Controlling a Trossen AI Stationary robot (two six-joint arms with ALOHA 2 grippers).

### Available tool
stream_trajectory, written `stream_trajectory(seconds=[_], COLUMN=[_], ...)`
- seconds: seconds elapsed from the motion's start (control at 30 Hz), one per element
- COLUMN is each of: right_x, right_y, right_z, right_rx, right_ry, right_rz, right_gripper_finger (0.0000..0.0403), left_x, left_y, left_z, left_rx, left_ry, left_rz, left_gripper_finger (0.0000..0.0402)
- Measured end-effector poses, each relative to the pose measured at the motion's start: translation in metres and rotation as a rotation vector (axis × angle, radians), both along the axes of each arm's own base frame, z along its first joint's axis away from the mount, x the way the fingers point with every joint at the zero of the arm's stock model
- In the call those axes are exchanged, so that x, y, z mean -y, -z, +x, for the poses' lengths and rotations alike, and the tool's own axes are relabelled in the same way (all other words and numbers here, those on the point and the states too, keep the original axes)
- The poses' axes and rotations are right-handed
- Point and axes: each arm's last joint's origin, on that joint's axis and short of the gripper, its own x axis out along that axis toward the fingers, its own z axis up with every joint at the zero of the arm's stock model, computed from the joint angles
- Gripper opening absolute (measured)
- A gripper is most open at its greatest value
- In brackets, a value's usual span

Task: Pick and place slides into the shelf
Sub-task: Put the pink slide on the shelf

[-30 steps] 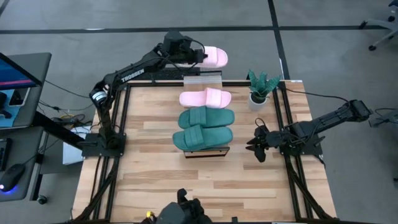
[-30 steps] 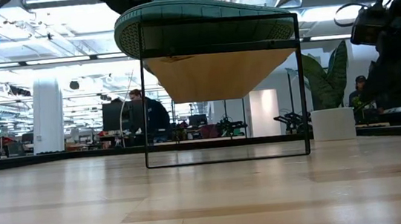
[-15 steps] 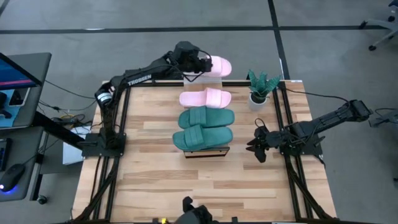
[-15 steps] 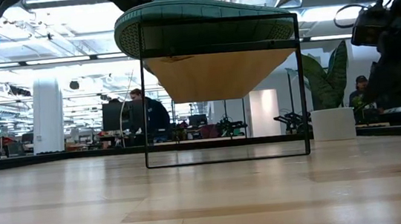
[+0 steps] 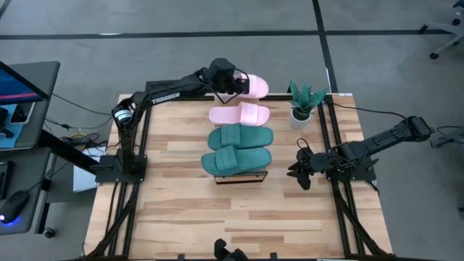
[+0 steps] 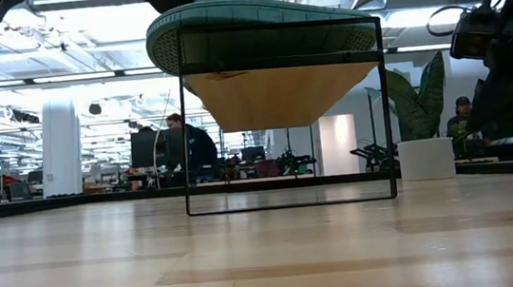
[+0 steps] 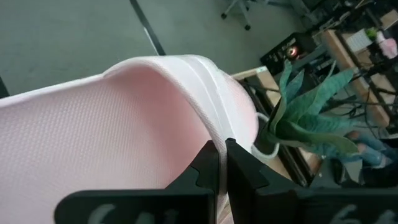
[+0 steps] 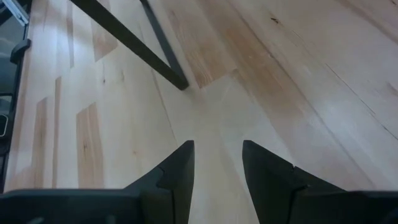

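The left hand, on a dark arm lettered "TROSSEN", pinches a light pink foam slide over the far end of the narrow wood-topped shelf, which carries another pink slide and two teal-green slides. The right hand hovers spread over the wood-plank bench.

Two light pink slides sit near upper centre, two dark teal-green slides below them. The surface is pale striped wood planks; the plant is green in a white pot.
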Motion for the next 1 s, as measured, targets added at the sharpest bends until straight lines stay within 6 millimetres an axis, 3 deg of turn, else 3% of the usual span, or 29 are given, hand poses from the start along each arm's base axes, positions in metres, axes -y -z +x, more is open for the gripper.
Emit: stream_trajectory(seconds=[0.3, 1.0], right_x=[-0.001, -0.002], right_y=[0.0, 0.002], right_z=[0.0, -0.002], right_rx=[-0.004, -0.035], right_ry=[-0.013, -0.057], right_rz=[0.012, 0.034], right_gripper_finger=[0.0129, 0.0129], left_x=[0.012, 0.026], left_y=[0.015, 0.015], left_z=[0.006, 0.013], left_rx=[0.004, 0.03], left_ry=[0.006, 0.003], left_rz=[-0.036, -0.078], left_gripper_finger=[0.0, 0.0006])
